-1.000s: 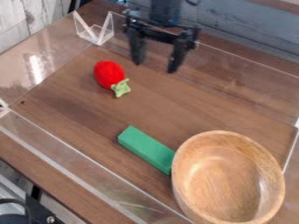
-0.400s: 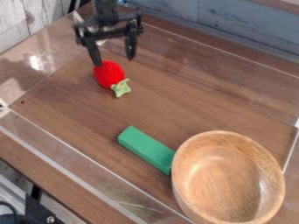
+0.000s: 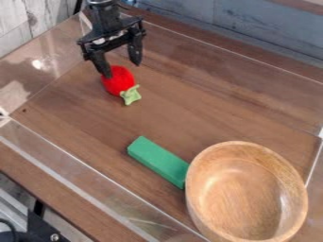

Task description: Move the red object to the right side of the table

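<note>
Gripper (image 3: 113, 60) hangs with its jaws spread wide and empty, pointing straight down at the far left of the table (image 3: 228, 104). The strawberry (image 3: 120, 82) lies on the wood directly below and slightly toward the camera from the fingertips, its red body partly between them, not yet pinched, and its green cap pointing toward the near right, so its long axis runs diagonally from far left to near right. Judgement: a short straight descent should bracket the red body, provided the jaws close across that axis rather than along it.
</note>
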Robot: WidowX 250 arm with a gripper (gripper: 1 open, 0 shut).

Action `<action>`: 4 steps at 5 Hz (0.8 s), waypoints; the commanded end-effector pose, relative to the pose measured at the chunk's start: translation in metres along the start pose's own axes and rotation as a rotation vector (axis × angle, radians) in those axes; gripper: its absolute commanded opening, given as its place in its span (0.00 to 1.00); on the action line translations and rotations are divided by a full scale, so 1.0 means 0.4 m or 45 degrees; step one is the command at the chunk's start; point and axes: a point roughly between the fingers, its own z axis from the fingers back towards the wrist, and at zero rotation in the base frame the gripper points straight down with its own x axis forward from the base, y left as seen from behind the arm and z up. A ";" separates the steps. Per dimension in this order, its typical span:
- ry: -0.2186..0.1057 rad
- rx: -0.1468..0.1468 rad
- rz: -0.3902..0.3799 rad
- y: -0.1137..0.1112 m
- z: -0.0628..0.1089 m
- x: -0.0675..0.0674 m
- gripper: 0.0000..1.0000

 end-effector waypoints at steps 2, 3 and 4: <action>-0.041 -0.117 0.101 -0.025 -0.006 0.044 1.00; -0.048 -0.154 0.140 -0.043 -0.006 0.048 1.00; -0.062 -0.188 0.158 -0.059 0.000 0.049 1.00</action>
